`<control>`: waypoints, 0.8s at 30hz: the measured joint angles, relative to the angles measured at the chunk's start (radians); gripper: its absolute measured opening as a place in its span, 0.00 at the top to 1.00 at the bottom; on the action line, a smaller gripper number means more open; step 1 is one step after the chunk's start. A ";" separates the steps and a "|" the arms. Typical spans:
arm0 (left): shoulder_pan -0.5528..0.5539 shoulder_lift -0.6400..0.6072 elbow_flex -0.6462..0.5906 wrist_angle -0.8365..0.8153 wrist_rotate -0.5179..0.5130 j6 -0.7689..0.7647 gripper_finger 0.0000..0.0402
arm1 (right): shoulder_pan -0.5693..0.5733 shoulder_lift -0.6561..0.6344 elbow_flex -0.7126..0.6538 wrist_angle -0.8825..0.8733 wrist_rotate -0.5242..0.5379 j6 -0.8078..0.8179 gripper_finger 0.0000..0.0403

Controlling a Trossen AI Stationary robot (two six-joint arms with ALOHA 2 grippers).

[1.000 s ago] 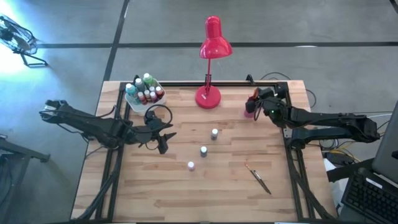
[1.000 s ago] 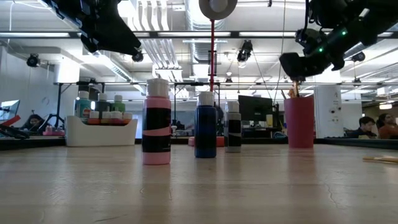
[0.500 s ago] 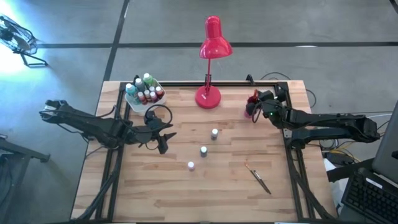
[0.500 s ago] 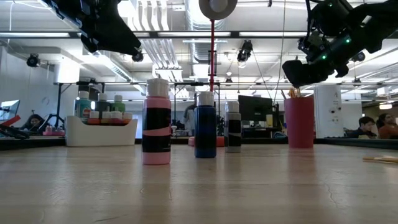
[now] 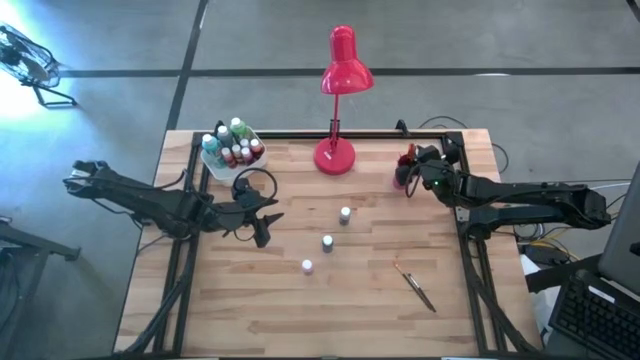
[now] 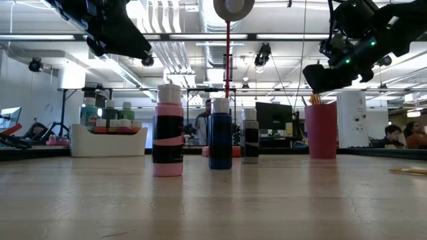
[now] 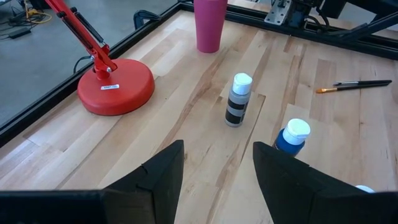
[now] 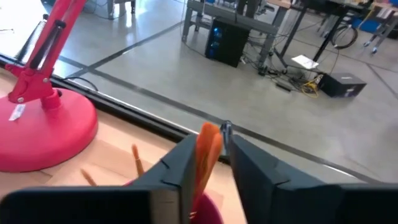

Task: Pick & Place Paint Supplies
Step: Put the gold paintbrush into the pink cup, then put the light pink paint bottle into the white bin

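High view. Landmark: red desk lamp (image 5: 335, 150) at the table's far edge. Right gripper (image 5: 408, 172) sits just right of the lamp base, over a pink cup (image 5: 402, 176). Left gripper (image 5: 262, 222) waits well to the lamp's left and nearer the front. White tray of paint bottles (image 5: 232, 146) lies just left of the lamp. Three loose bottles (image 5: 326, 241) stand in a diagonal row in front of the lamp; two paintbrushes lie farther front and right.

Low view. Right gripper (image 6: 327, 72) hangs just above the pink cup (image 6: 321, 129), brush ends poking from the rim. Pink-bodied (image 6: 168, 131), blue (image 6: 220, 134) and grey (image 6: 250, 137) bottles stand upright, apart from each other.

Left wrist view. Left fingers (image 7: 163, 168) are half open, nothing between them; grey bottle (image 7: 238, 99) and blue bottle (image 7: 291, 135) ahead, lamp base (image 7: 115, 88) off to one side.

Right wrist view. Right fingers (image 8: 186, 163) are opening around an orange brush handle (image 8: 206, 154), directly above the cup, lamp base (image 8: 38, 127) beside.

Judgement: the step looks like seating this brush in the cup. Open clear of the handle, then lift straight up so the cup is not tipped.
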 joint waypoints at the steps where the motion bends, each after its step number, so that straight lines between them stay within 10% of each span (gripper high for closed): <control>1: 0.000 0.000 0.000 0.000 0.000 0.000 0.51 | 0.000 0.000 0.001 0.000 0.007 -0.005 0.75; 15: 0.000 0.000 0.000 0.000 0.000 0.000 0.51 | 0.002 -0.002 0.218 -0.055 0.012 -0.138 0.50; 24: 0.000 0.000 0.000 0.000 0.000 0.000 0.51 | 0.083 -0.002 0.503 -0.545 -0.016 0.025 0.53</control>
